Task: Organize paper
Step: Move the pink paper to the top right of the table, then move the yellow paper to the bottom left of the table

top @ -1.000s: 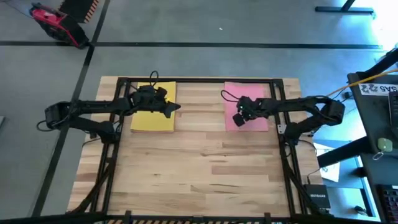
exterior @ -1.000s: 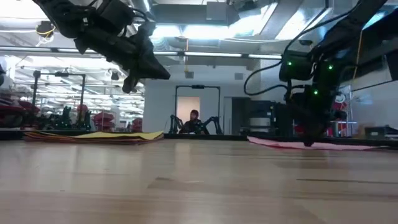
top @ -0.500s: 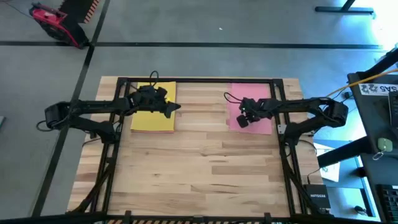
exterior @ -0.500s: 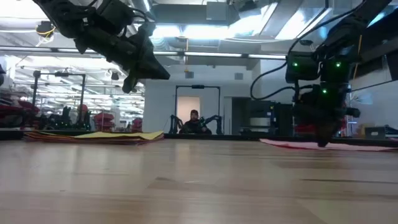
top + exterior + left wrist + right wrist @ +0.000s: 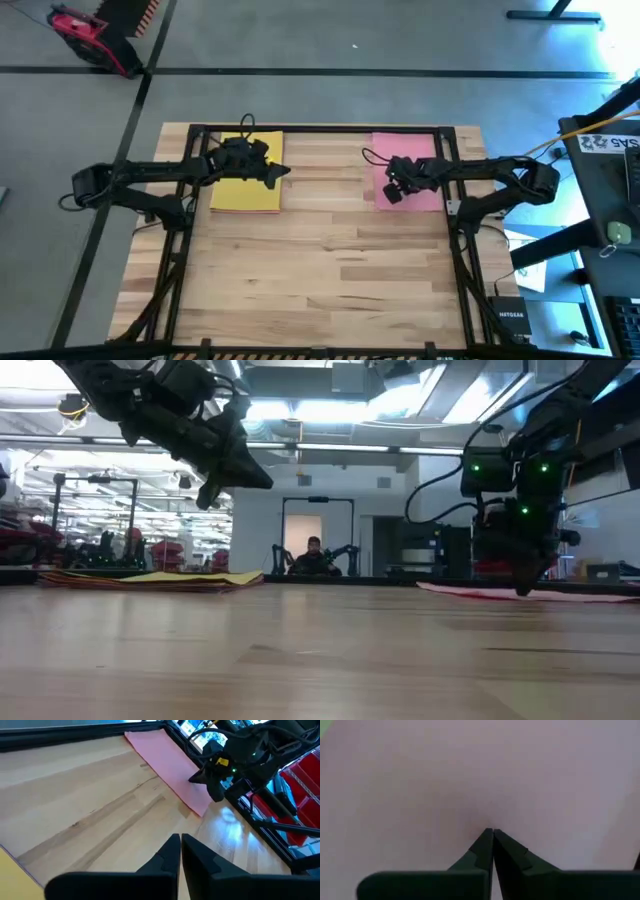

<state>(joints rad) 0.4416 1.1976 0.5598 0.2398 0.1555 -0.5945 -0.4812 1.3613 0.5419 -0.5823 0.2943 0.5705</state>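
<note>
Over on the left, the flat yellow paper sheet [image 5: 245, 178] lay at the far left of the wooden table [image 5: 320, 270], topping a thin stack with other sheets showing at its edges in the low view. The left gripper [image 5: 283, 172] hung above the yellow sheet's right edge, clear of it, fingers pressed together. Farther right, the thin pink paper sheet [image 5: 410, 172] sat at the far right, and the right gripper [image 5: 391, 193] had its closed tips down on that sheet's near left part.
</note>
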